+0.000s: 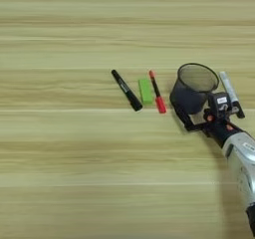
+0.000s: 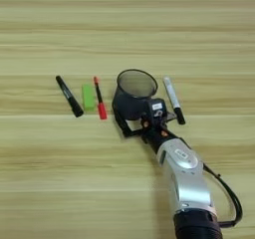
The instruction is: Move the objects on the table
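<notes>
The right gripper [image 2: 130, 114] has its fingers spread around the lower wall of the mesh cup [image 2: 133, 94], which stands on the table [image 2: 127, 29] toward its right edge. The white-grey marker [image 2: 174, 100] lies just right of it; the red marker [image 2: 99, 97], green block [image 2: 88, 96] and black marker [image 2: 69, 96] lie to the left.

I can't read any text — the small white label [image 2: 157, 106] on the gripper's body stays illegible.

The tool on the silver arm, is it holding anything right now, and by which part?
The tool sits at the black mesh cup, fingers either side of its near wall below the rim; whether they actually clamp it cannot be told.
</notes>
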